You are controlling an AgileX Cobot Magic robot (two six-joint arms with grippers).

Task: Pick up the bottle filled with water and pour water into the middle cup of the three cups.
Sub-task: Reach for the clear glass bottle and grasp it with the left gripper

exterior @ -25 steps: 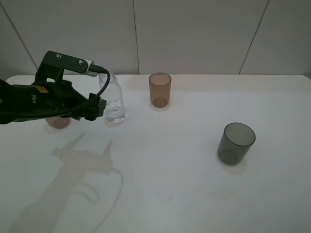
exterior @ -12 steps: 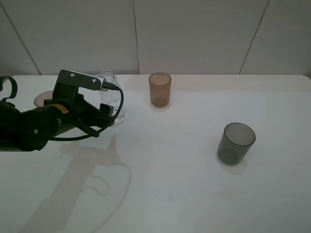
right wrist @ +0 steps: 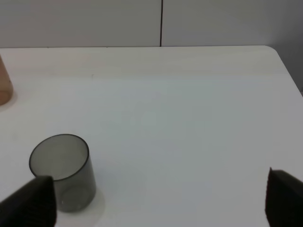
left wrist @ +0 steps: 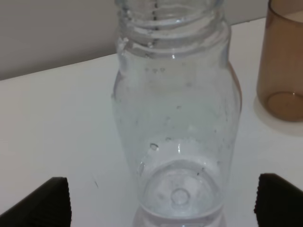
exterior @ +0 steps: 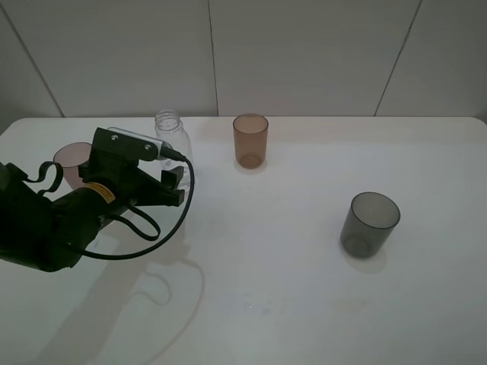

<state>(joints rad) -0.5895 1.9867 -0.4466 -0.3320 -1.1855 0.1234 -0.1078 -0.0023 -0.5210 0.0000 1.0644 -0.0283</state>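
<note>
Over the last second the left gripper (exterior: 172, 186) has dropped from a higher pose beside the small clear plastic bottle with the threaded open neck (exterior: 173, 138) and moved slightly right and down in the overhead frame. It now sits low, on the near side of the bottle, and points at its base. The move has uncovered the pinkish-brown translucent tumbler (exterior: 70, 158) at the far left, which the arm was hiding. The bottle itself has not shifted: it stands upright on the white table (exterior: 289, 304), left of centre in the upper part of the overhead view, with a shallow pool of clear water (left wrist: 180, 194) in its bottom. In the left wrist view the bottle lies squarely between the two dark fingertips (left wrist: 45, 201), which are spread wide with clear table on either side of the bottle, so nothing is gripped yet. This looks like the line-up for the grasp; closing in and clamping the body is probably next. The amber translucent tumbler (exterior: 250, 141), the pouring target, waits just to the right of the bottle near the back edge. The dark smoky grey tumbler (exterior: 369, 223) stands well apart at the right. The right gripper (right wrist: 158, 201) is spread wide and empty, overlooking the grey tumbler.
</note>
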